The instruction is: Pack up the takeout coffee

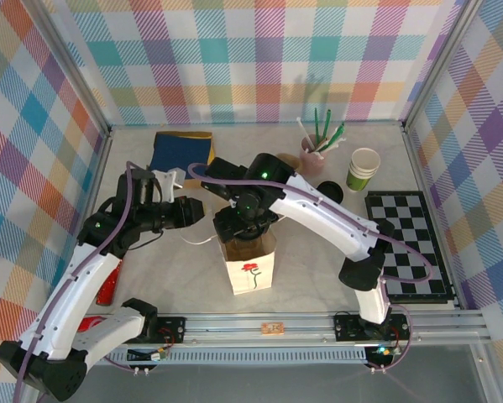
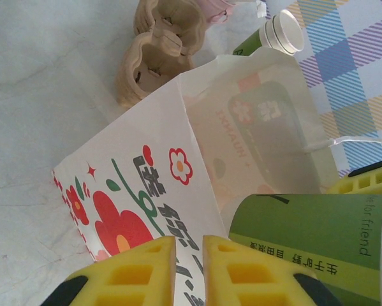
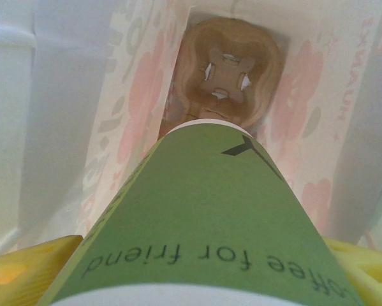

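Note:
The white paper bag (image 1: 251, 267) with a red flower print stands open near the table's front. My right gripper (image 1: 247, 220) hangs over its mouth, shut on the takeout coffee (image 3: 203, 210), a green cup printed "coffee for friend". The cup points base-first down into the bag (image 3: 63, 127) and its top end is cut off by the frame. A brown cardboard carrier (image 3: 229, 76) lies at the bag's bottom. My left gripper (image 2: 189, 255) hangs beside the bag with nothing between its yellow fingers (image 2: 130, 274). The green cup (image 2: 305, 239) shows just inside the bag beside them.
A lidless green cup with a white rim (image 1: 363, 168) and a pink pot of sticks (image 1: 311, 149) stand at the back right. A checkerboard (image 1: 406, 243) lies on the right. A blue and yellow item (image 1: 180, 149) is at the back left. A cardboard carrier (image 2: 159, 51) sits behind the bag.

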